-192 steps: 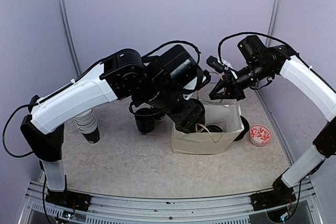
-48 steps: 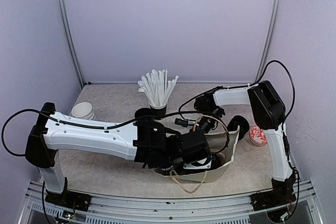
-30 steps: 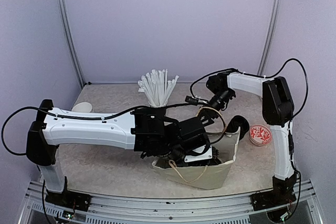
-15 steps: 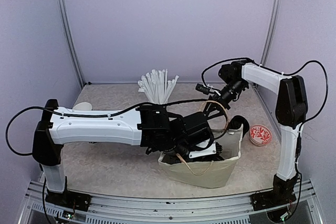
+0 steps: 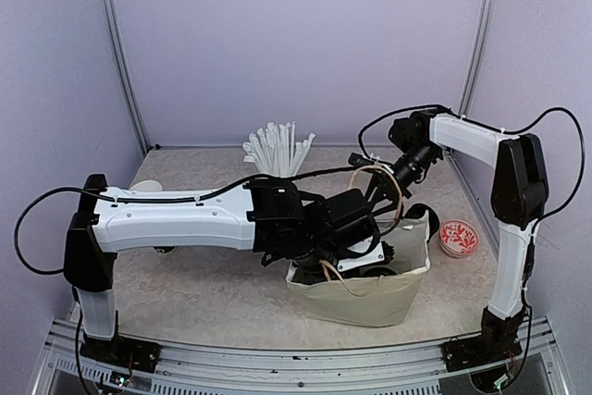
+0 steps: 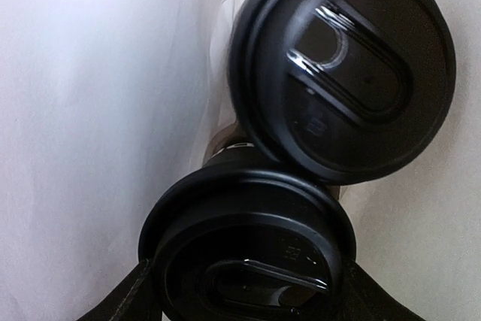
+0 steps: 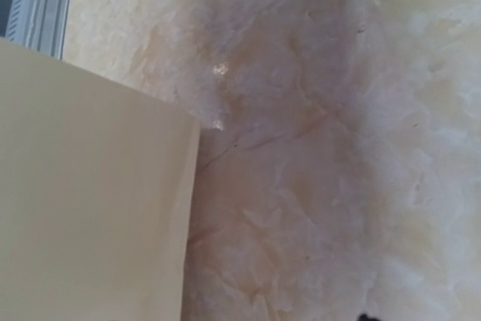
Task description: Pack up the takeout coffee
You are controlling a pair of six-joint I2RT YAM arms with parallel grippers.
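— Pale lilac walls box in a speckled table [image 5: 213,293]; where does the coffee sit on it?
— Inside the cream bag [image 5: 370,298] at the middle-right. Both takeout cups [image 6: 349,73] stand side by side there, with their black lids touching. The left arm lies flat across the table and the left gripper [image 6: 246,287] is down in the bag. Its fingers [image 6: 135,298] are spread to either side of the nearer cup [image 6: 244,246], close against the lid rim. Whether they press it or merely flank it cannot be told
— How would those cups handle?
— Judging by the paper walls, they are light, easily crushed, and top-heavy if full. The plastic lids look slick and might pop off. A hold belongs on the wall just under the rim, gently, and never on the lid itself. The bag is stiff paper and would likely stand without support
— And the other arm?
— The right gripper [image 5: 396,176] hangs at the bag's far handle loop [image 5: 370,173], which rises up to it. Its own wrist view shows only the bag's side and the table, so nobody could say whether its fingers are pinching
— What stands in the way?
— The near rope handle [image 5: 338,275] drapes beside the left wrist and could snag it. Behind the bag stands the cup of white straws [image 5: 277,150]. A dark round object [image 5: 421,216] sits at the bag's far right corner, too hidden to name. A small red-patterned dish [image 5: 458,238] lies to the right, apart from the bag
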